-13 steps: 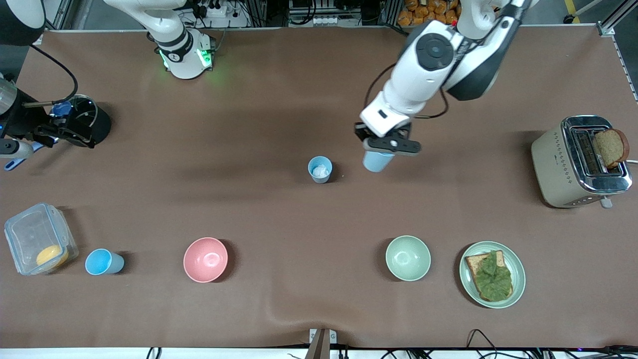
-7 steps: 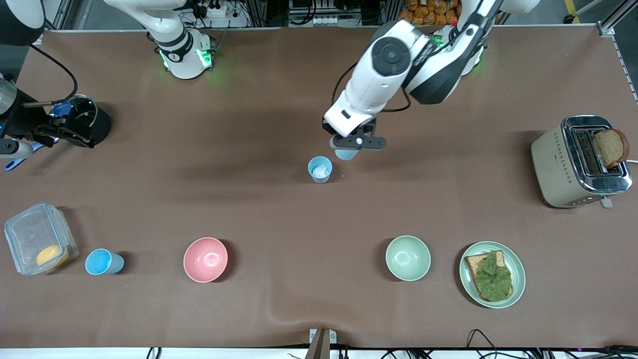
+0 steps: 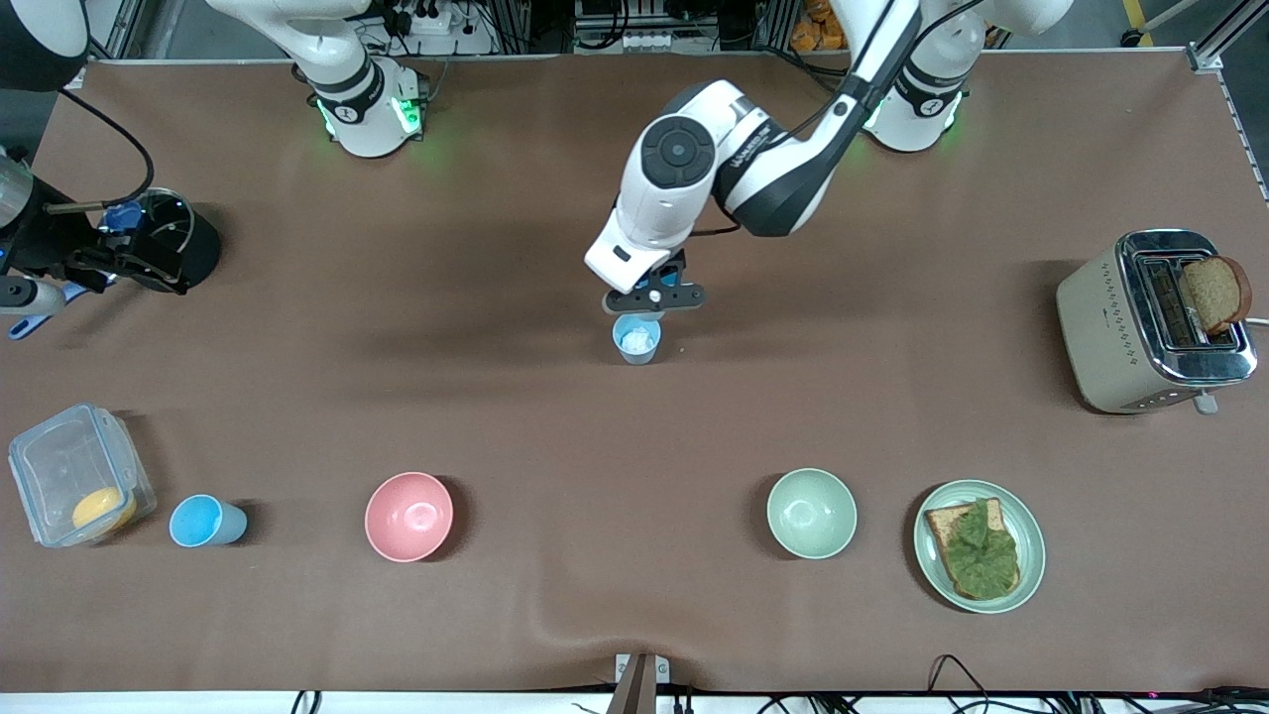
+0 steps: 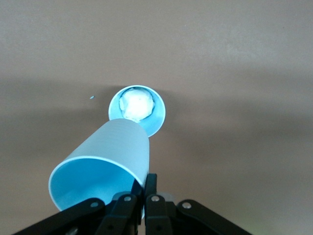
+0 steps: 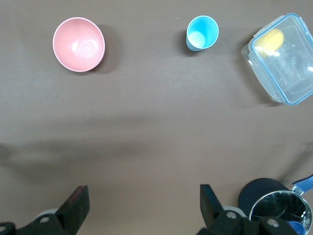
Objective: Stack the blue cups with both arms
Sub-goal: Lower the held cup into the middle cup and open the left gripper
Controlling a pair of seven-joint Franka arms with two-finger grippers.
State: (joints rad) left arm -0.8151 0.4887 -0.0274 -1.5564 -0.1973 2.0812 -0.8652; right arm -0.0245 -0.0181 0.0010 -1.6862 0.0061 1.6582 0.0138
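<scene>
Left hand [image 4: 139, 208], clenched on a blue cup [image 4: 100, 166], hung over the lump-filled cup [image 3: 635, 338] mid-counter, not yet nested, w/ a third cup [image 3: 205, 521] untouched near the container [image 3: 77, 474]; right hand [image 5: 142, 205] waited, fingers apart.
</scene>
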